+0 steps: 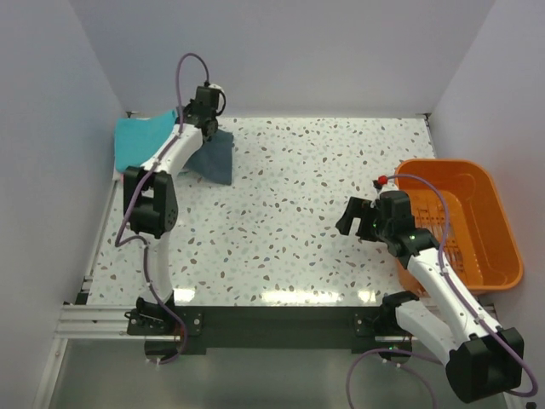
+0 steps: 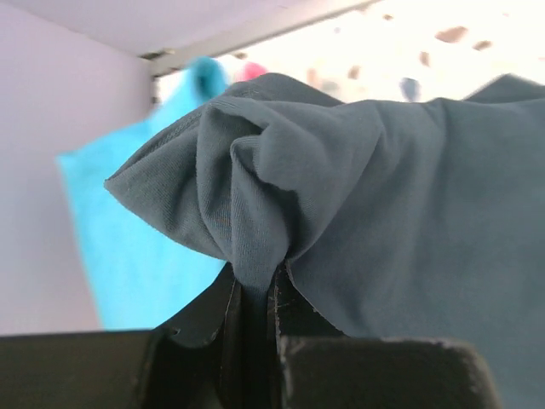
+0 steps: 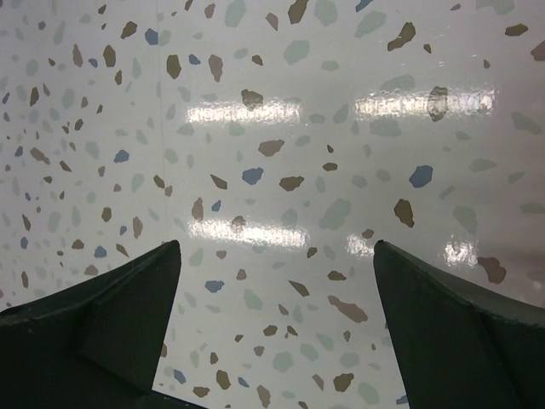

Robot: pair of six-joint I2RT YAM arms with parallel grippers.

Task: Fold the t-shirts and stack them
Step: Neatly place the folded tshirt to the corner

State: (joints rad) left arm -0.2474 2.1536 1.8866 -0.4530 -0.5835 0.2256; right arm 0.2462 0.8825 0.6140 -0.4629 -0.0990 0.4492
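While right claw (image 3: 275, 249) gapes wide above table (image 3: 272, 102), left claw (image 2: 255, 294) clamps fold of slate t-shirt (image 2: 383, 187).

Pale lilac walls (image 1: 289, 51) enclose a glossy speckled table (image 1: 298, 247) (overhead light glints on it)

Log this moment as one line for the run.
left gripper: shut on dark blue-grey t-shirt | right gripper: open, empty, over table | turquoise t-shirt: far left corner | orange bin: right side
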